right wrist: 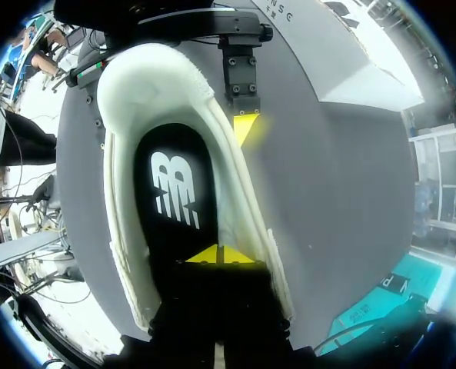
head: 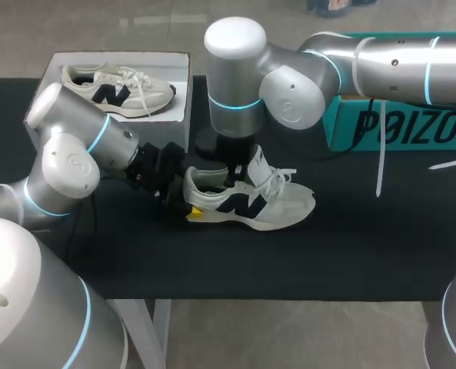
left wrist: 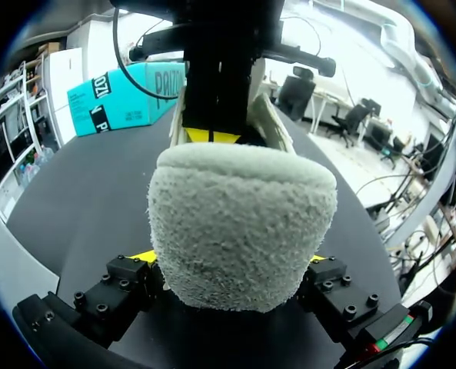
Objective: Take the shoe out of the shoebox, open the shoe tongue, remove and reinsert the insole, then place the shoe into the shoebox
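Only the right wrist view looks inside the shoe (right wrist: 128, 115): a black insole (right wrist: 175, 207), with the right pincer (right wrist: 216, 254) pressed together over it. There are two cream-and-navy shoes. The second shoe (head: 116, 87) lies in the white shoebox (head: 120, 56). The first stands on the tabletop (head: 366, 238) beside the shoebox, the left pincer (left wrist: 229, 258) pinching its fuzzy heel.

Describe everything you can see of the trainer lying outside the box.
The cream suede-look trainer with dark side logo and white laces stands upright on its sole on the black table. My left tool clamps its fuzzy heel from both sides. My right tool, tips together, sits in its opening above the black insole with a white logo.
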You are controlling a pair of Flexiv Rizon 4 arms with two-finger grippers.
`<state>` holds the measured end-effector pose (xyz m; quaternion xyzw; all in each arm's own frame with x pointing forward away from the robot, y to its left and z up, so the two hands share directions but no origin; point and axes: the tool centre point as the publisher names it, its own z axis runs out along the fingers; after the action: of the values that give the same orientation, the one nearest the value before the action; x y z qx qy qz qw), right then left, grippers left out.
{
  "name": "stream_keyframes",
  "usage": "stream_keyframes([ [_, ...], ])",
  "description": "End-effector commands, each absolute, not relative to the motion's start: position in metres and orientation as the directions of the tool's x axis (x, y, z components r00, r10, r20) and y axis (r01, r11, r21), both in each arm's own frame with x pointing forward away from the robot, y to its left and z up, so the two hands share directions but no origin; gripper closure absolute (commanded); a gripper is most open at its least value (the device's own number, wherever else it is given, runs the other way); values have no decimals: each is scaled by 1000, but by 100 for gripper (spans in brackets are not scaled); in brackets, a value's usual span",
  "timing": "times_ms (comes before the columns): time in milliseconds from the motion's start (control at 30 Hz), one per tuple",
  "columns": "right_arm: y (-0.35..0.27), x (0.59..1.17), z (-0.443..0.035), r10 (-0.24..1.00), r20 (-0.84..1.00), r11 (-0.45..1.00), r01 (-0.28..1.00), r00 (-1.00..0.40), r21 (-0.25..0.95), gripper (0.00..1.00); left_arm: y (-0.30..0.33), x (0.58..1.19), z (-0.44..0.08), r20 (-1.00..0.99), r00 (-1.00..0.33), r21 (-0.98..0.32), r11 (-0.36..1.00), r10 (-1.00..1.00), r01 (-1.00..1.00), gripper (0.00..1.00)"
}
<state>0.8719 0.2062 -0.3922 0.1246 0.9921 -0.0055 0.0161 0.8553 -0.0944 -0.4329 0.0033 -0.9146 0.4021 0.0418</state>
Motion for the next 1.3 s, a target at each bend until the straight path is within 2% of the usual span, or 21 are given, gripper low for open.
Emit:
stream_keyframes([
  [33, 205, 870, -397, 247, -31, 969, 247, -968, 4, 100, -95, 857, -436, 79, -996, -736, 676, 28, -39, 100],
  [433, 206, 867, -407, 237, -20, 971, 236, -971, 23, 100, -95, 857, -436, 79, -996, -736, 676, 28, -39, 100],
  [467, 206, 867, -407, 238, -18, 971, 237, -971, 26, 87, -95, 857, -436, 79, -996, -736, 676, 28, -39, 100],
  [500, 206, 868, -406, 238, -16, 971, 238, -971, 30, 83, -95, 857, -436, 79, -996, -736, 676, 28, -39, 100],
  [700, 212, 870, -405, 231, -18, 973, 231, -973, 31, 76, -95, 857, -436, 79, -996, -736, 676, 28, -39, 100],
  [1000, 215, 870, -420, 220, 42, 975, 221, -975, 32, 78, -95, 857, -436, 79, -996, -736, 676, 28, -39, 100],
  [1300, 217, 871, -430, 226, 53, 973, 227, -973, 30, 73, -95, 857, -436, 79, -996, -736, 676, 28, -39, 100],
])
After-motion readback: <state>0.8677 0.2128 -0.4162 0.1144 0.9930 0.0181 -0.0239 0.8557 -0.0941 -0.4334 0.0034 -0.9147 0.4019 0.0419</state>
